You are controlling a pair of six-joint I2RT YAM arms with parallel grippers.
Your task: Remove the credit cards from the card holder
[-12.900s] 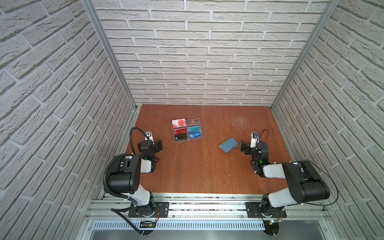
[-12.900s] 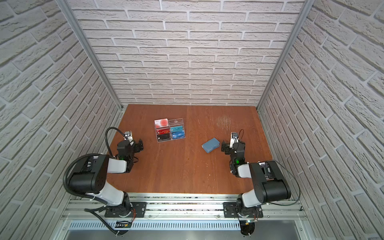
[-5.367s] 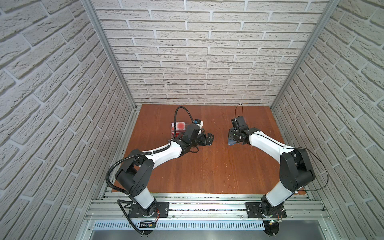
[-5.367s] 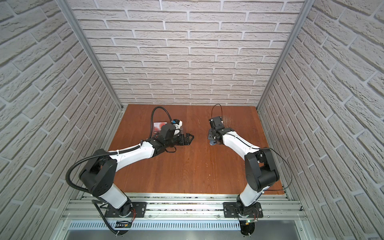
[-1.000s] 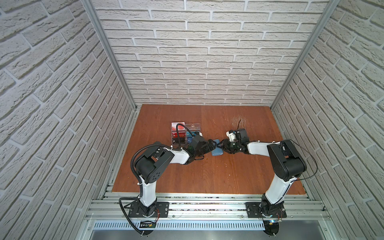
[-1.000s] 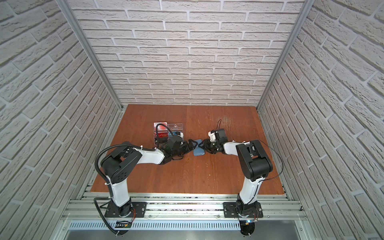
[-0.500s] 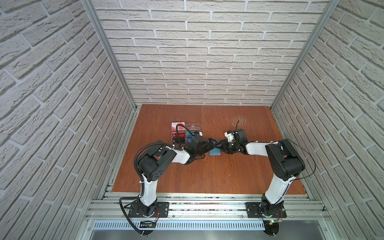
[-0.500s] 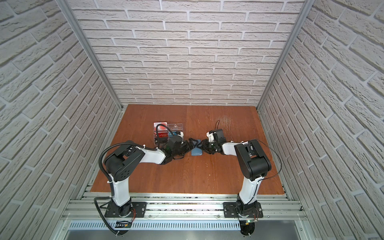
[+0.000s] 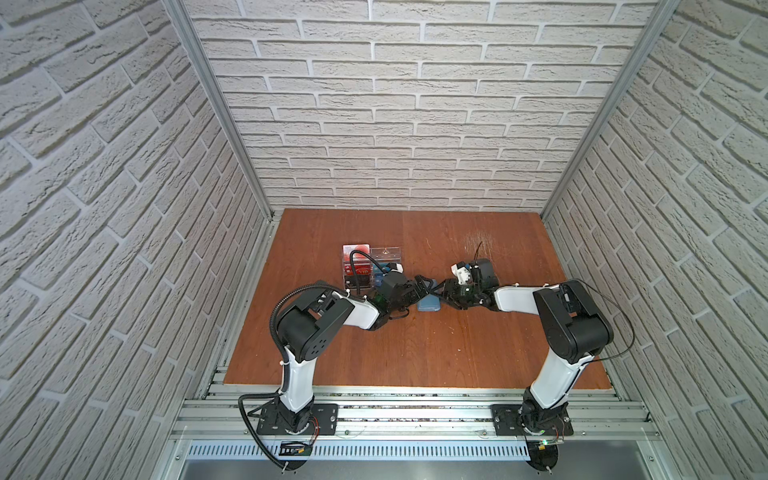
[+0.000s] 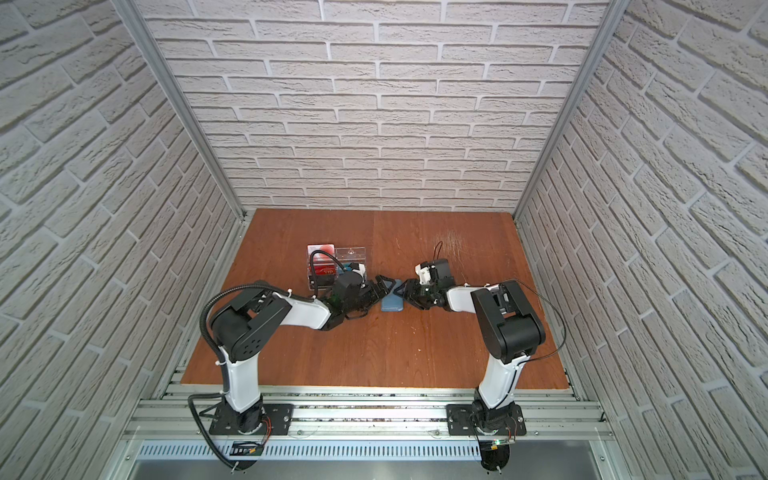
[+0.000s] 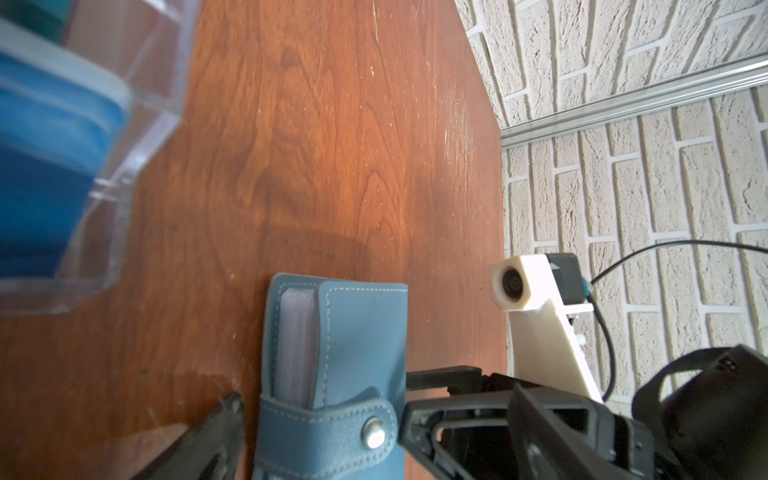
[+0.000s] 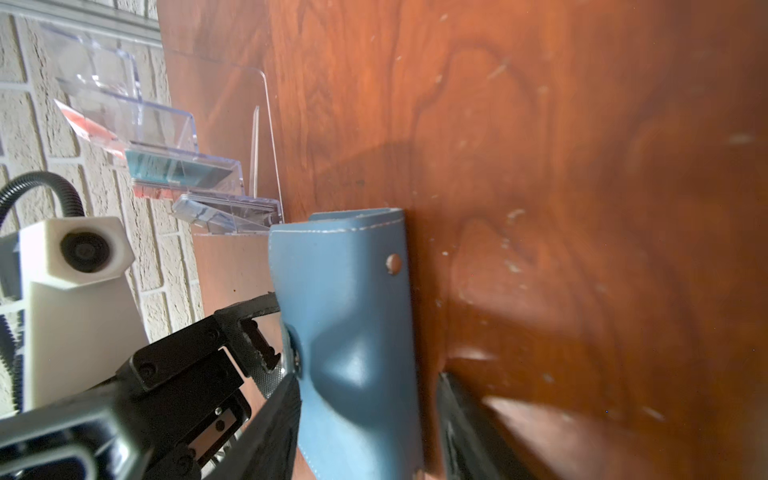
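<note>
The card holder point(image 11: 332, 353) lay flat and closed on the surface point(image 9: 415, 353), directly between the fingers of the left end effector point(image 11: 376, 397). That end effector was spread wide and released, gripping nothing. The holder's strap point(image 11: 328, 419) was snapped shut across the open edge. A pale stack point(image 11: 293, 345) sat between the covers, and no card face showed.

The right end effector point(image 12: 365, 395) faced the holder from the opposite end, its jaws parted and straddling it. One finger point(image 12: 274, 419) lay against the strap side and the other stood just clear of the far edge, so nothing was clamped.

Beyond the left end effector and off to its side stood a clear rack point(image 9: 390, 251). Its compartments held blue cards point(image 11: 41, 166) nearest that end effector, then teal cards point(image 12: 178, 174) and red cards point(image 9: 356, 270). Farthest away was a white card with a red circle point(image 9: 361, 248).
</note>
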